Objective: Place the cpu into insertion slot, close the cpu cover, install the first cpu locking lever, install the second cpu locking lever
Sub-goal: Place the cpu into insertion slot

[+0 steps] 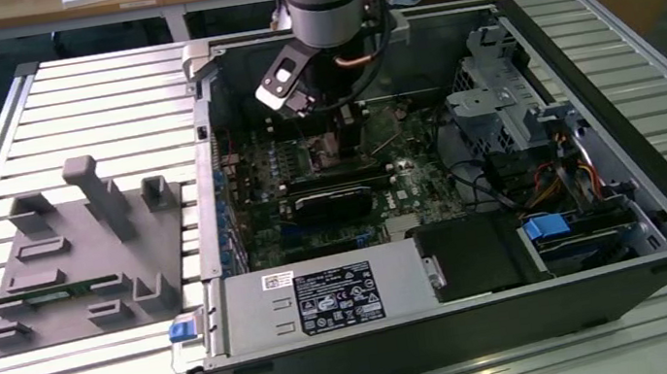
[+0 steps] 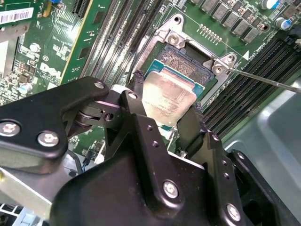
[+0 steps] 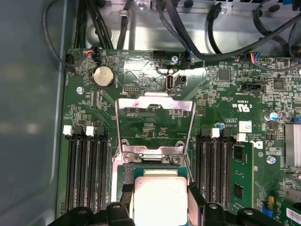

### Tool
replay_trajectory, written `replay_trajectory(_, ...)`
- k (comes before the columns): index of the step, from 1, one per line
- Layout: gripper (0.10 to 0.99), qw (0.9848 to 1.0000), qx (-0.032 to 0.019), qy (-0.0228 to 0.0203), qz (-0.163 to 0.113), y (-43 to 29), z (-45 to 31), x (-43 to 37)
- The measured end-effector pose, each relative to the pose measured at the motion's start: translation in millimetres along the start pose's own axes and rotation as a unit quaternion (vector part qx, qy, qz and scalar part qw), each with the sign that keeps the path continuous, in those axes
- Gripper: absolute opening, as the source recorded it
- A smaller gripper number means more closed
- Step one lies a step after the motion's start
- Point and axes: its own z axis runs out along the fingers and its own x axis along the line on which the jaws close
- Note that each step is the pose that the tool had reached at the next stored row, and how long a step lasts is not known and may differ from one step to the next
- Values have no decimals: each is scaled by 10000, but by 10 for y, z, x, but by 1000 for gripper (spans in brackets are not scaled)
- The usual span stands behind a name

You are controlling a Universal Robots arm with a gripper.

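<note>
My gripper is shut on the cpu, a silver-topped square chip with a green edge, one black finger on each side. It hangs low over the insertion slot, whose dark pin field shows past the chip's far edge; I cannot tell whether they touch. In the first wrist view the cpu sits between the fingers just before the cpu cover, a silvery window frame swung up and open. A thin locking lever stands free beside the socket. In the exterior view the gripper reaches down into the computer case.
Long black memory slots flank the socket on both sides. Cables run along the case wall beyond the board. A power supply, a drive cage and a silver heatsink fill the case. A grey fixture lies on the slatted table.
</note>
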Motion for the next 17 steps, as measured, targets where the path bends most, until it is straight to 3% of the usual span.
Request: replay_trajectory(17, 537, 10000, 1, -1, 0, -34, 134, 28)
